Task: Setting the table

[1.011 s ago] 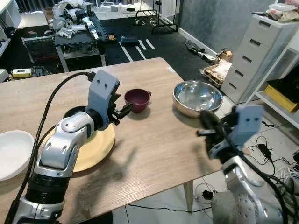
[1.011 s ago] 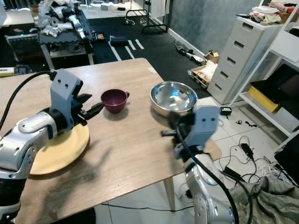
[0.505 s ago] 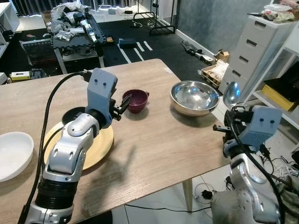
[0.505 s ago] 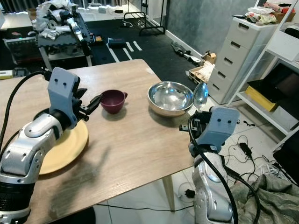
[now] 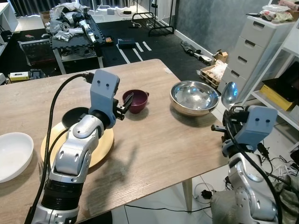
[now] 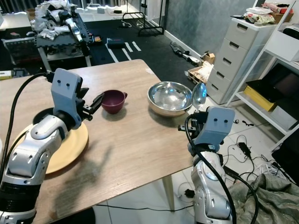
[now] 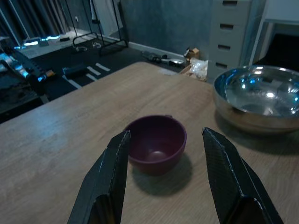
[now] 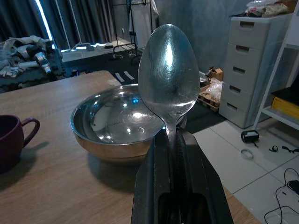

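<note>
Right wrist view, fingers (image 8: pixel 169 154) pinching spoon (image 8: pixel 168 74) upright

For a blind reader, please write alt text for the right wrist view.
The right end effector holds a metal spoon upright, shut on its handle. Behind the spoon, a steel bowl sits on the wooden table, with a dark red cup farther along it.

A wooden table (image 5: pixel 154 140) carries the dishes. On it sit a small dark red cup (image 5: pixel 136 100), a shiny metal bowl (image 5: pixel 195 97) near the table's right edge, a yellow plate (image 5: pixel 100 147) and a white bowl (image 5: pixel 13 154) at the far left. The cup stands between the yellow plate and the metal bowl.
</note>
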{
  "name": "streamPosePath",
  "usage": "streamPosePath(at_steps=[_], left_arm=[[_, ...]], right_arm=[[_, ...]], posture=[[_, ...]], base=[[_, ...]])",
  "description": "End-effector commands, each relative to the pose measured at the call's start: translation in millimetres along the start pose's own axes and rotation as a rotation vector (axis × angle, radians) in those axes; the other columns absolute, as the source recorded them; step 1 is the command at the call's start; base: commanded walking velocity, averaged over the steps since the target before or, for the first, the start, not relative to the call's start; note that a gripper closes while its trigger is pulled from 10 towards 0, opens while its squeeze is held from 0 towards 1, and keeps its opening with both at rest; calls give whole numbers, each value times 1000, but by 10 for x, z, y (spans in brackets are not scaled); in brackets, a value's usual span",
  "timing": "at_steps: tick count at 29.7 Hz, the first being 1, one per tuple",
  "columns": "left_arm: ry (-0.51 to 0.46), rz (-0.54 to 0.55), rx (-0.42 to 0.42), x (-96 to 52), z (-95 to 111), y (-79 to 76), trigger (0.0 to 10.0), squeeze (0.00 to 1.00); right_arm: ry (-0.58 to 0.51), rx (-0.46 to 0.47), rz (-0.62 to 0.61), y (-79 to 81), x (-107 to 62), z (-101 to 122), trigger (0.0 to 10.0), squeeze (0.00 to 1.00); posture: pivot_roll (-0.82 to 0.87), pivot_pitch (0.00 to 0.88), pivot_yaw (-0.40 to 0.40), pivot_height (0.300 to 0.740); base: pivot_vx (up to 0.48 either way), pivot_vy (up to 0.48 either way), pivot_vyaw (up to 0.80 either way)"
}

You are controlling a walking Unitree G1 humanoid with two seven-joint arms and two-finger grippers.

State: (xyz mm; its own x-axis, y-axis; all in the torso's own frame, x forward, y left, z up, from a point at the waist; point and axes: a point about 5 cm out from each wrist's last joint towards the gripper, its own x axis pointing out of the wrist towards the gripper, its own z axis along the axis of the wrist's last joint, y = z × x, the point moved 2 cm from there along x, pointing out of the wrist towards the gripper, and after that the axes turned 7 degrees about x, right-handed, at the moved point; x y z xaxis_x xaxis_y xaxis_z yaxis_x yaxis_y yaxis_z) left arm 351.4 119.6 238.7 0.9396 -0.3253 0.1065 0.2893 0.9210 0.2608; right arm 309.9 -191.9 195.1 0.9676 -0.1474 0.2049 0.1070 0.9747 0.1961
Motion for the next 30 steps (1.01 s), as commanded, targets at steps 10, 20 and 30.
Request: streamPosePath(at_steps=[10,20,30], left_arm=[[-16,34,-22,32,1,-1,10000,0],[-24,21,-42,22,1,-25,10000,0],[-19,23,-43,23,-6,-21,10000,0]], right_arm=[[-1,-3,7,20,33,-35,10000,0],[5,-1,13,32,33,-65,10000,0],[12,-2,10,26,27,-89,10000,0]], posture=[[-80,0,54,740],[-78,0,56,740],[-79,0,59,740]], base=[[0,0,0],[-80,0,0],[-377,0,0]])
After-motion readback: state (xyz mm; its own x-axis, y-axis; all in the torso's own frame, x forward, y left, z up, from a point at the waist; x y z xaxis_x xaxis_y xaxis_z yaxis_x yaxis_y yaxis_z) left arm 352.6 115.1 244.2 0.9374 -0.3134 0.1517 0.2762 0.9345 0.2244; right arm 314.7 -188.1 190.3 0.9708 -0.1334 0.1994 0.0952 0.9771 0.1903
